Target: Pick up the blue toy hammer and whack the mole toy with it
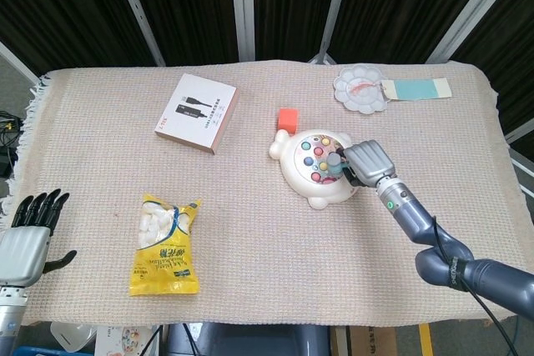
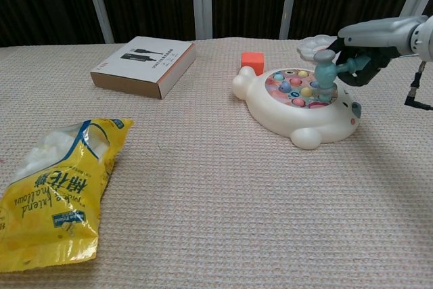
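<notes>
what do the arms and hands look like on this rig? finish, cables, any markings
The right hand has a grey metallic back and black fingers; its forearm is blue-grey, with a small green indicator light near the wrist and a dark ring at the elbow. A thin black cable runs along it in both views. The left hand matches: silver-grey back, black fingers. No readable markings.
</notes>
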Action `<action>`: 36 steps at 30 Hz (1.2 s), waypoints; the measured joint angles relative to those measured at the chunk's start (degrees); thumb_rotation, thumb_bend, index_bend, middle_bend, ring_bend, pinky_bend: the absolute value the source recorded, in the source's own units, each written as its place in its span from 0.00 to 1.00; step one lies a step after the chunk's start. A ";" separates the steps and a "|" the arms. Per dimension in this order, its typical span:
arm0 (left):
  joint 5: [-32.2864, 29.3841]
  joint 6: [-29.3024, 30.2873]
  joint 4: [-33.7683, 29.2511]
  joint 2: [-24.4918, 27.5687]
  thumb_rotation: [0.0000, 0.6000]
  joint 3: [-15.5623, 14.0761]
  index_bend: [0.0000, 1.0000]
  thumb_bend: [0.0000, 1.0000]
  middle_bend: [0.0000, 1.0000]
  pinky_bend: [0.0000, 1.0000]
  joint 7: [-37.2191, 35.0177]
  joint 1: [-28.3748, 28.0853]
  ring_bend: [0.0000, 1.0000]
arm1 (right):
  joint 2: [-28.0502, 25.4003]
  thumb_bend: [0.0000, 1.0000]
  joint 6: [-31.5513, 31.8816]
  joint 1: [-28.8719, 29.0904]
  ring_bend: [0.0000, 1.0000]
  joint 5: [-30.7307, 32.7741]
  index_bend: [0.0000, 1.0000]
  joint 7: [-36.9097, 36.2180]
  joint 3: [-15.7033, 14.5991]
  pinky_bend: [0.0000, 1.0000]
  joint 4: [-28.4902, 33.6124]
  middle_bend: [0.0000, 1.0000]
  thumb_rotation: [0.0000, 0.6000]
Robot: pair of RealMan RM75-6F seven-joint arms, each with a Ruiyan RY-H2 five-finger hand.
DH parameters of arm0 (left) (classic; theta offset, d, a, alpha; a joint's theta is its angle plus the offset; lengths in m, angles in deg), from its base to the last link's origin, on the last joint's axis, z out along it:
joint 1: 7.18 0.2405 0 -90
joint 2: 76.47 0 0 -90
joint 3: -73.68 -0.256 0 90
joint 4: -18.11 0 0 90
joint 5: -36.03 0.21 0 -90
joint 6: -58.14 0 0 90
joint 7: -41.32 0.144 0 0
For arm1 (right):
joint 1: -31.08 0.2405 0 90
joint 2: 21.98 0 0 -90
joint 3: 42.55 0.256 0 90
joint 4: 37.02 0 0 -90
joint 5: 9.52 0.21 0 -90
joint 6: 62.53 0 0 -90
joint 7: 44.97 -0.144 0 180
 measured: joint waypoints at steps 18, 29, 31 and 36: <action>0.03 0.41 0.62 -0.14 1.00 0.03 0.00 0.15 0.00 0.00 -0.77 0.16 0.00 | -0.04 0.99 0.62 0.02 0.70 -0.73 1.00 -1.00 -0.28 0.46 -0.20 0.85 1.00; 1.30 1.34 0.83 0.06 1.00 -0.42 0.00 0.15 0.00 0.00 -1.44 0.56 0.00 | -7.52 0.99 6.46 -3.65 0.70 -2.14 1.00 -2.90 0.67 0.46 8.05 0.85 1.00; 1.48 1.72 0.68 0.22 1.00 -0.48 0.00 0.15 0.00 0.00 -1.26 0.73 0.00 | -7.75 0.99 7.27 -4.91 0.70 -2.99 1.00 -4.63 0.28 0.46 7.89 0.85 1.00; 1.95 2.28 -0.03 0.48 1.00 -0.79 0.00 0.15 0.00 0.00 -0.60 1.13 0.00 | -7.19 0.99 8.70 -7.78 0.65 -6.53 1.00 -9.71 -1.52 0.45 5.19 0.85 1.00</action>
